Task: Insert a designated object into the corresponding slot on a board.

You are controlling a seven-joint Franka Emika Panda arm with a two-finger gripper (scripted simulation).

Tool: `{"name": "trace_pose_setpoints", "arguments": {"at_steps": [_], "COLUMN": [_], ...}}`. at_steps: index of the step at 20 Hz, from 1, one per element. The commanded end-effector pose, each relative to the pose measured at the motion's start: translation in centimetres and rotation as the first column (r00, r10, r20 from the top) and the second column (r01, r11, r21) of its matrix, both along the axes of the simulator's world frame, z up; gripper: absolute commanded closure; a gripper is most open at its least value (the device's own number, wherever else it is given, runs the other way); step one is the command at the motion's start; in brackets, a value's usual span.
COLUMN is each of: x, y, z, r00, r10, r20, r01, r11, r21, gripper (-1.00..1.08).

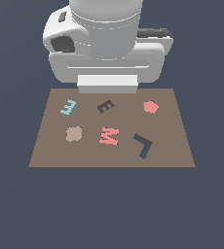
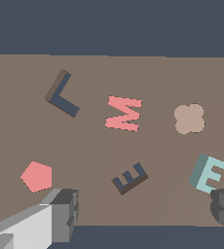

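In the exterior view, the brown board (image 1: pixel 111 129) lies flat, with the arm's white body looming over its far edge. The teal E block (image 1: pixel 68 107) sits in the far row toward the exterior view's left. Just beside it on the right is the dark E-shaped slot (image 1: pixel 105 106), and farther right a pink pentagon (image 1: pixel 151 107). The near row holds a tan clover shape (image 1: pixel 74 134), the pink M piece (image 1: pixel 108 135) and a dark L-shaped recess (image 1: pixel 143 145).

In the wrist view, the gripper (image 2: pixel 143 214) is spread wide and holds nothing. One finger stands near the pentagon (image 2: pixel 36 176), the other just beside the teal E (image 2: pixel 207 173). The slot (image 2: pixel 130 178) lies between them, unfilled.
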State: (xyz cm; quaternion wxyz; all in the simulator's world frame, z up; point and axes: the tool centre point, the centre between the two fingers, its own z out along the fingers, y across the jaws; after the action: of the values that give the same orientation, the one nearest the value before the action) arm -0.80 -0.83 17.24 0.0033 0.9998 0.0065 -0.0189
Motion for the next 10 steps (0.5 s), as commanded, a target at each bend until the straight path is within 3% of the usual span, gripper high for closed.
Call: {"name": "trace_pose_setpoints", "arguments": {"at_steps": [1, 10], "x": [0.0, -0.4], "y": [0.0, -2.5], "z": [0.0, -2.0], "r00": [1.0, 0.998], "r10": [0.0, -0.061], "r20": [0.0, 0.007], "r01": [0.0, 0.061], "r11": [1.0, 0.998], "r21": [0.0, -0.001], "gripper": [-0.92, -0.92]}}
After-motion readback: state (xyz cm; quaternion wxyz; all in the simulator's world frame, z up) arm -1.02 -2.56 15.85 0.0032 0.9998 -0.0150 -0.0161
